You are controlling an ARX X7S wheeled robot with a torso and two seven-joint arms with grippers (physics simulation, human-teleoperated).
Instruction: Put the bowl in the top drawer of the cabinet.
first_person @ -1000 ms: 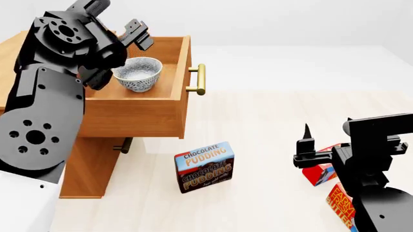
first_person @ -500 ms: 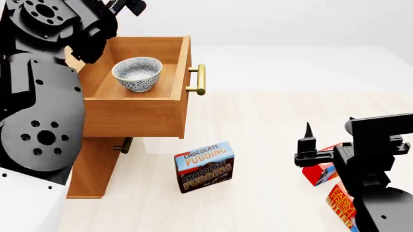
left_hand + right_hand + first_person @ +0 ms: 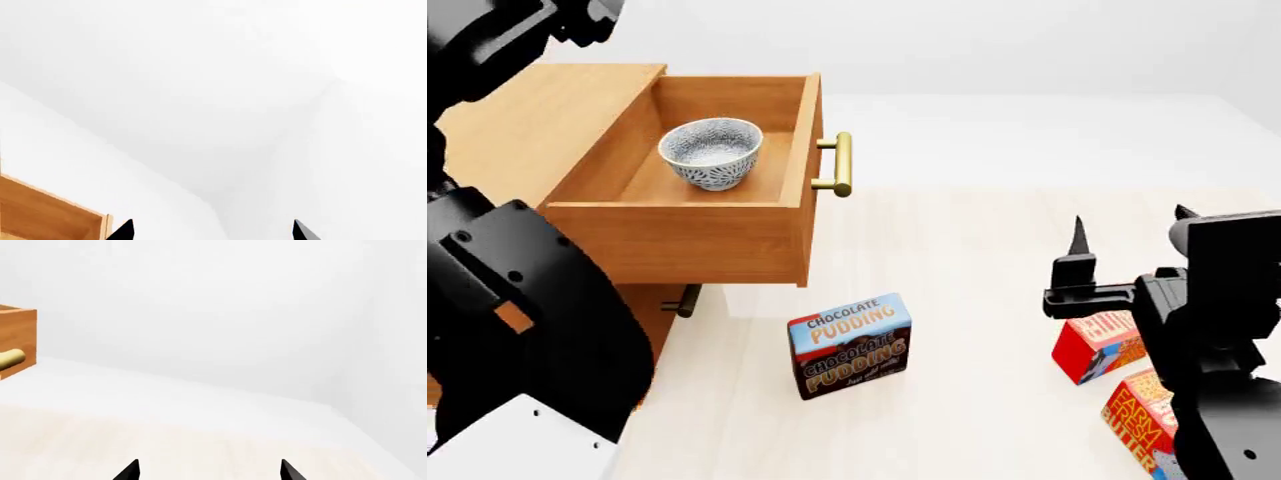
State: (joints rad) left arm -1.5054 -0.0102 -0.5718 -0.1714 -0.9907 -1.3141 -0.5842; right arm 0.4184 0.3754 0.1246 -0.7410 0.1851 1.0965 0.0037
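Bowl sits upright inside the pulled-out top drawer; left tool, nearer, spread wide and empty, points away; right tool likewise gapes empty.

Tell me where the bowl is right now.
In the head view the bowl sits upright inside the open top drawer, at upper left, just behind the drawer front with its brass handle. Neither gripper touches it.

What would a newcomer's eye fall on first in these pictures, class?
Probably the bowl, sitting upright inside the pulled-out top drawer of the wooden cabinet, with no gripper near it. Next, the bright chocolate pudding box standing on the pale floor just in front of the drawer.
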